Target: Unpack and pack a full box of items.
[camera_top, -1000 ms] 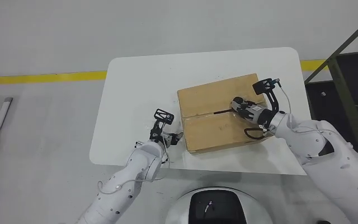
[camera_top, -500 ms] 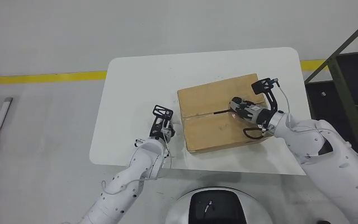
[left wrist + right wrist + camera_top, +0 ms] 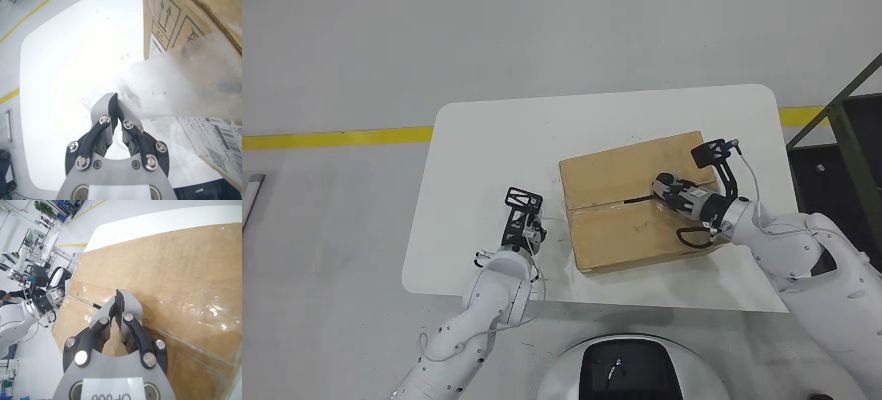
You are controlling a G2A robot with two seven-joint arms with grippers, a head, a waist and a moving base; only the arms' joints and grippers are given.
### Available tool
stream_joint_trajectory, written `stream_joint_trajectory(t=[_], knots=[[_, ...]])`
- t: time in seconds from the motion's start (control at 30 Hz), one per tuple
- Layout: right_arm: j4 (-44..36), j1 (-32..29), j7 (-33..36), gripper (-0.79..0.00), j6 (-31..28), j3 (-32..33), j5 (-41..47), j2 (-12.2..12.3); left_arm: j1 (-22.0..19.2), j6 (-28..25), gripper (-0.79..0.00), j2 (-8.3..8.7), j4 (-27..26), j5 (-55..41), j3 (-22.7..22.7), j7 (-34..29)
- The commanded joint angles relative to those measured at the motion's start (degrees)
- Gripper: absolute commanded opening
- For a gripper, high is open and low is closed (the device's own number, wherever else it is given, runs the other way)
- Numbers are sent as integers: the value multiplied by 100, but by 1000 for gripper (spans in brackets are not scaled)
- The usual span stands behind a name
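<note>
A closed cardboard box (image 3: 632, 200) lies on the white table (image 3: 492, 150), its two top flaps meeting at a taped seam. My left gripper (image 3: 532, 235) hangs just off the box's left side. In the left wrist view this gripper (image 3: 116, 106) is shut on a strip of clear tape (image 3: 170, 85) that stretches from its fingertips to the box (image 3: 170, 28). My right gripper (image 3: 660, 188) rests on the box top at the seam's right end. Seen from the right wrist, the gripper (image 3: 118, 300) is shut with nothing in it, over the taped cardboard (image 3: 170, 266).
A white shipping label (image 3: 217, 136) is stuck on the box's left side. A dark metal frame (image 3: 842, 120) stands past the table's right edge. Bare table extends left of and behind the box.
My left gripper has closed and risen a little beside the box, with the tape strip in it. The right gripper has stayed at the seam.
</note>
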Motion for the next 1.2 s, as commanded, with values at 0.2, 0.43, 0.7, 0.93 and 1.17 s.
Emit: stream_joint_trajectory(t=[0.2,0.43,0.7,0.93,1.17], knots=[[32,-8,7,-785,-11,-1,29,-16,114,92,-560,-24,-691,541,-307,-214],[30,-5,-6,-785,-28,-4,45,-31,49,280,-425,-125,-1007,851,-388,-156],[8,-15,-18,-785,-48,37,47,-40,-134,125,-302,-271,-996,938,-303,-41],[-15,-53,-14,-785,-48,87,62,-44,-169,97,-163,-362,-1094,1329,-321,-146],[-18,-51,-4,-785,-50,106,107,-54,-89,-17,-86,-427,-1311,1316,-520,-167]])
